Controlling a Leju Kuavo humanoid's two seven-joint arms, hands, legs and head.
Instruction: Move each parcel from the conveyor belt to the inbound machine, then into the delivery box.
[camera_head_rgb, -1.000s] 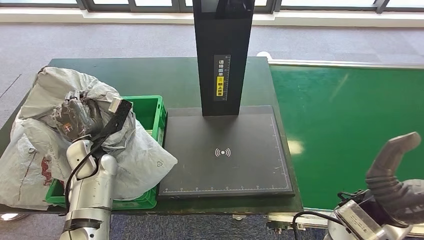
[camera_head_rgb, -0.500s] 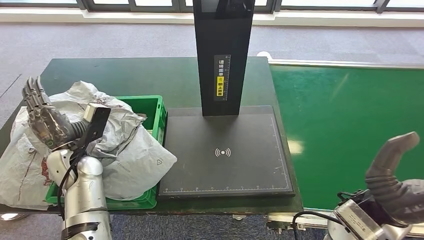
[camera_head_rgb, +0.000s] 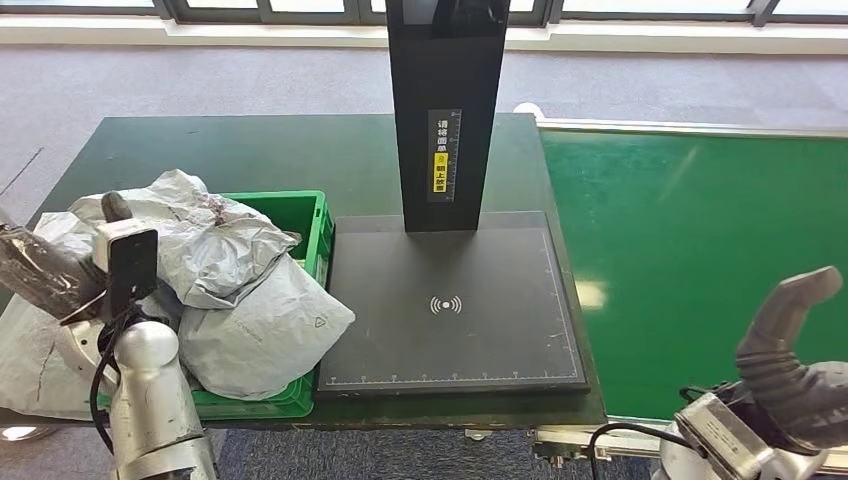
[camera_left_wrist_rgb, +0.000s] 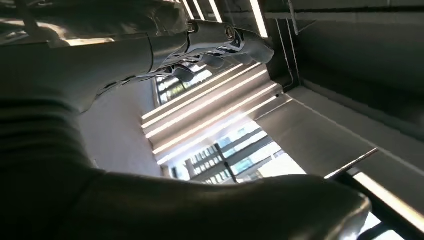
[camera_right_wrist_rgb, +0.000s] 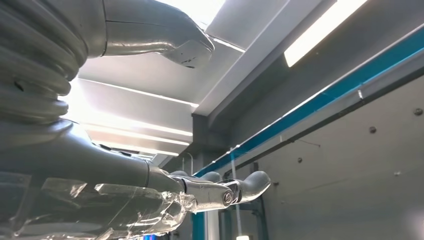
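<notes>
Setting: dark green bench (camera_head_rgb: 280, 150) on grey carpet, windows behind.
Change: left hand (camera_head_rgb: 35, 275) has let go of the grey parcel (camera_head_rgb: 225, 255) and drawn back, fingers spread, holding nothing.
Parcel: now heaped in the green delivery box (camera_head_rgb: 310, 215).
Meaning: this parcel judged delivered.
Right hand (camera_head_rgb: 790, 345): spread, idle.
Surroundings: inbound machine (camera_head_rgb: 450, 300) pad bare; conveyor belt (camera_head_rgb: 700, 250) carries nothing.

Delivery box (camera_head_rgb: 312, 222): on table (camera_head_rgb: 250, 150), left of inbound machine (camera_head_rgb: 455, 300).
Parcels (camera_head_rgb: 235, 290): heaped in the box, spilling over its left side.
Conveyor belt (camera_head_rgb: 700, 250): right of machine, beside table.
</notes>
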